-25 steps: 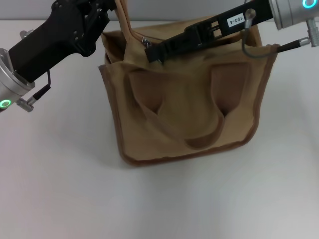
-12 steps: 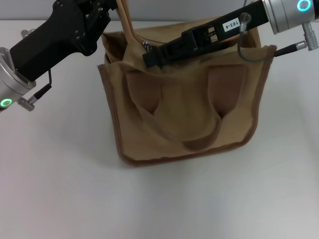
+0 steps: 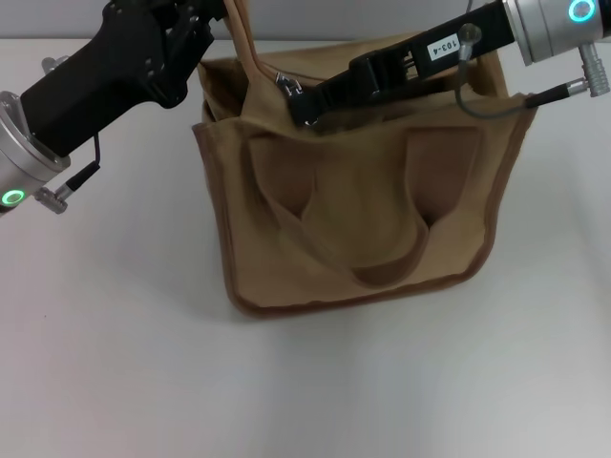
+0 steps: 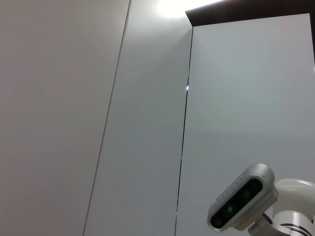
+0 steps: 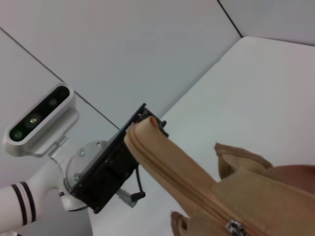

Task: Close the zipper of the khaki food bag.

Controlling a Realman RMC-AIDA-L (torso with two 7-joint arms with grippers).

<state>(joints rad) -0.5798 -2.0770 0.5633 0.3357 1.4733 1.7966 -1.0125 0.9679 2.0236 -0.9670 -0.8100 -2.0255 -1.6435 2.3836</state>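
The khaki food bag [image 3: 363,210] stands on the white table, its handle lying over the front face. My left gripper [image 3: 216,19] at the bag's far left corner is shut on the raised end strip of the zipper [image 5: 172,182], holding it up taut; the right wrist view shows the left gripper [image 5: 146,119] too. The silver pull tab [image 3: 287,83] sits near the bag's left end. My right gripper [image 3: 304,103] reaches across the bag top from the right, its tip closing on that tab. The slider [image 5: 234,227] shows low in the right wrist view.
White table [image 3: 115,363] lies all around the bag. The left wrist view holds only wall panels and the right arm's wrist camera [image 4: 241,196]. A grey cable [image 3: 477,100] loops from the right wrist over the bag's right corner.
My right gripper has come down a little while closing, the pull tab shifting slightly. The bag's left side has nudged right. The left arm has held still.
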